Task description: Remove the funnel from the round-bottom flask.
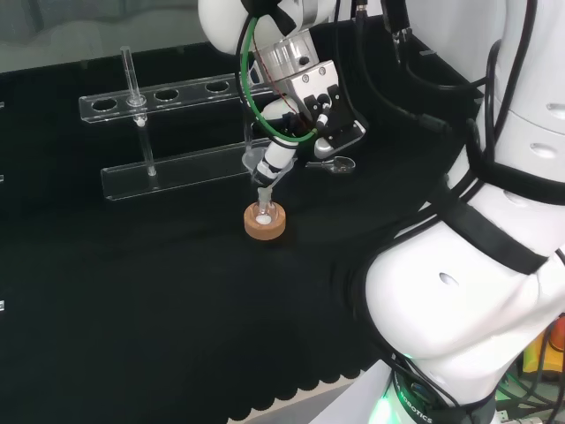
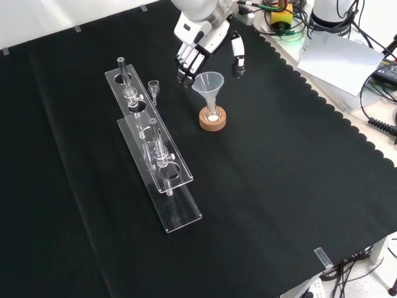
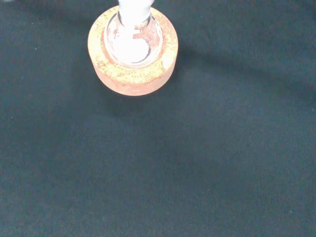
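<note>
A clear funnel (image 2: 208,85) stands with its stem in a small round-bottom flask (image 2: 212,115), which rests upright on a cork ring (image 2: 212,122). The hand (image 2: 200,45) hangs just behind and above the funnel's cone. Its fingers (image 2: 185,69) reach down on the cone's left and the thumb (image 2: 237,61) on its right, spread apart, with a gap still visible at the rim. In the head view the hand (image 1: 311,104) sits above and right of the cork ring (image 1: 265,223), one finger reaching down along the funnel (image 1: 262,188). The wrist view looks down on the flask (image 3: 133,42) in its ring (image 3: 133,74).
A clear two-tier tube rack (image 2: 156,158) holding two glass tubes stands left of the flask in the front view and behind it in the head view (image 1: 168,93). A small glass piece (image 2: 153,89) lies between rack and hand. The scalloped cloth edge (image 2: 335,105) runs along the right.
</note>
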Robot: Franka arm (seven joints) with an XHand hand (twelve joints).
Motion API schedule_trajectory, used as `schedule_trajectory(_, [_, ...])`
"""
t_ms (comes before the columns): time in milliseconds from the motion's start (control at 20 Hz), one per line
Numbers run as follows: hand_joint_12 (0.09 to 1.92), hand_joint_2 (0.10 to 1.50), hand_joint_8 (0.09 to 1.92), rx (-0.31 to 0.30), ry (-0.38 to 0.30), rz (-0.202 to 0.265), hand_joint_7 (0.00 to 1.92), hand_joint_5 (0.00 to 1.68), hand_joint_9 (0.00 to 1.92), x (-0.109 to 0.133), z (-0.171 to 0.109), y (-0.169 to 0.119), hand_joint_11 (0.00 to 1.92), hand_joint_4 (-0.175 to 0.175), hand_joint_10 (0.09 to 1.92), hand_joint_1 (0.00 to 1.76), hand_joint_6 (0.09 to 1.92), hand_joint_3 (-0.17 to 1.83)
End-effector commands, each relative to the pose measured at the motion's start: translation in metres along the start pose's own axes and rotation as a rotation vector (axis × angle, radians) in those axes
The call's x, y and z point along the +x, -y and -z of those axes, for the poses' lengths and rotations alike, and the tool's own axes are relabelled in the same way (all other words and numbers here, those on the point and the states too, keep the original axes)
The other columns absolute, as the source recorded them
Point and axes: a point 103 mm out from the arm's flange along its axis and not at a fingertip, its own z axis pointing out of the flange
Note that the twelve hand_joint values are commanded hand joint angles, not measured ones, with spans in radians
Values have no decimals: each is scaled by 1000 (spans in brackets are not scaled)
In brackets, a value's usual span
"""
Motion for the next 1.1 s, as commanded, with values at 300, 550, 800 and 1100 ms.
schedule_trajectory(300, [1515,706,359,-13,3,25,0,81,99,-5,-12,-16,193,-58,830,560,87,267])
schedule_trajectory(550, [1515,709,365,-7,12,31,0,81,133,-2,-14,-21,192,-59,840,563,87,266])
schedule_trajectory(800, [1515,710,365,5,23,28,0,81,151,0,-17,-26,194,-59,839,565,87,265])
schedule_trajectory(1100, [1497,727,486,-6,84,23,0,117,260,0,-16,-30,217,-56,771,608,87,274])
